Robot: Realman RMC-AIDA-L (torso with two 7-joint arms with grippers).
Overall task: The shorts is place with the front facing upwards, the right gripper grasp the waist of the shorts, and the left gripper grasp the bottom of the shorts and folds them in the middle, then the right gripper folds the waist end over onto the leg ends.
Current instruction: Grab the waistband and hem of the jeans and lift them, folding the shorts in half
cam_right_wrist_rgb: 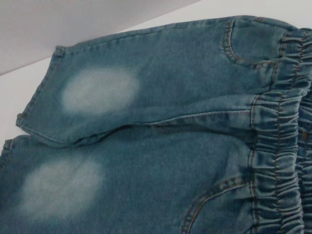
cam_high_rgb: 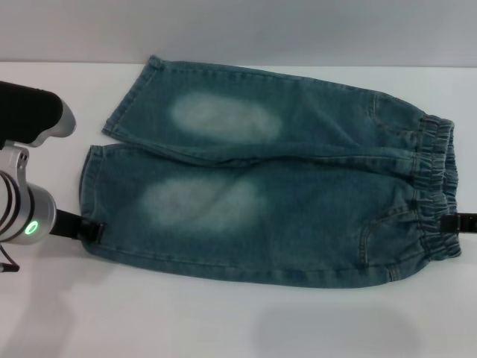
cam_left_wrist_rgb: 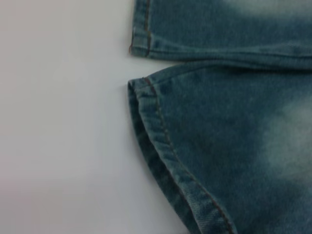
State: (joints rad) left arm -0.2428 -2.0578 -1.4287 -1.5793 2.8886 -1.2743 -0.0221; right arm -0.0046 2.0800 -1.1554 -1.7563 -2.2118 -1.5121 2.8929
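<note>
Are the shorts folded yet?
Not yet. The blue denim shorts lie flat, front up. The left gripper is at the near leg's hem; the right gripper is at the gathered waist. Both folds remain.

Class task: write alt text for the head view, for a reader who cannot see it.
Blue denim shorts lie flat on a white table, waist to the right. The left gripper touches a leg hem; the right gripper meets the waistband.

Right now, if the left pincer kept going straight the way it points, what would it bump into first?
The left pincer points toward the shorts; it would meet the nearer leg hem first, and already appears to touch it.
</note>
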